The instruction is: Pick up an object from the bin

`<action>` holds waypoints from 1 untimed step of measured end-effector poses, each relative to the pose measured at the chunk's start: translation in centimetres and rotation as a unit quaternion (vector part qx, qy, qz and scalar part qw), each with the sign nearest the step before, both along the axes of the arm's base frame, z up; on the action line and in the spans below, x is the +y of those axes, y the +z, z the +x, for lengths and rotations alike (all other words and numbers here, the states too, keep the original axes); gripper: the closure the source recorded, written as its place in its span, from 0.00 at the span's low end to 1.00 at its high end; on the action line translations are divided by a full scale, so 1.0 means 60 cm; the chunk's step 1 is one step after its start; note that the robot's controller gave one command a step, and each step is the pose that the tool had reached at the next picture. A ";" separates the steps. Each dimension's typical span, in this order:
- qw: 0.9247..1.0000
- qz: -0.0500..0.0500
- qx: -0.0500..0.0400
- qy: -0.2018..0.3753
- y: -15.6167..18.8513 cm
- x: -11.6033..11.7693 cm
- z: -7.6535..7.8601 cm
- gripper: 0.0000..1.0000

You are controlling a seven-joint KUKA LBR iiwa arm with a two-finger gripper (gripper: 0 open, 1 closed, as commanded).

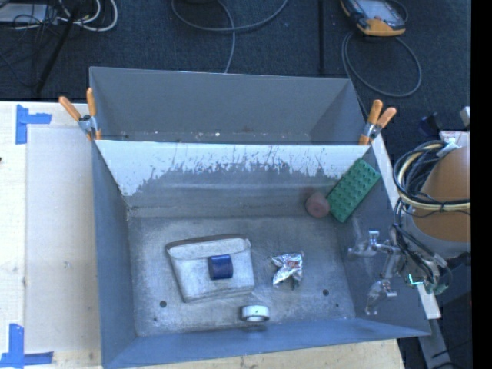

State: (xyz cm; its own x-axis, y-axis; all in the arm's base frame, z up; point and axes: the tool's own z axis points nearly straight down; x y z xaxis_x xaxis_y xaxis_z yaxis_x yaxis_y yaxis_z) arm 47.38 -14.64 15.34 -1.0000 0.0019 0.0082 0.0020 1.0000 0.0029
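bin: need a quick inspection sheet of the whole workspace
surface: grey metal bin, floor scuffed
job's things: green studded block leaning on the right wall; brown round lump beside it; blue block on a grey pad; crumpled foil wrapper; white ring
clutter: nothing seen
grippers: gripper open, nothing between its fingers, over the right wall
cables: wrist cables looped; floor cables behind the bin
surroundings: dark carpet

Green studded block [353, 190] leans upper right beside a brown ball [317, 204]; crumpled foil [287, 269] lies centre; blue cube [220, 267] sits on grey pad [192, 271]; white ring [254, 312] below.
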 end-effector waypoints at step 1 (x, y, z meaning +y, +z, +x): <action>0.998 0.000 -0.002 -0.069 -0.117 0.063 0.001 0.00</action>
State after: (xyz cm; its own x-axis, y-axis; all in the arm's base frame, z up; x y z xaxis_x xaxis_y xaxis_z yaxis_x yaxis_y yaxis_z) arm 47.45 -10.84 8.31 -0.9901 0.1404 0.0039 0.1404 0.9901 0.0024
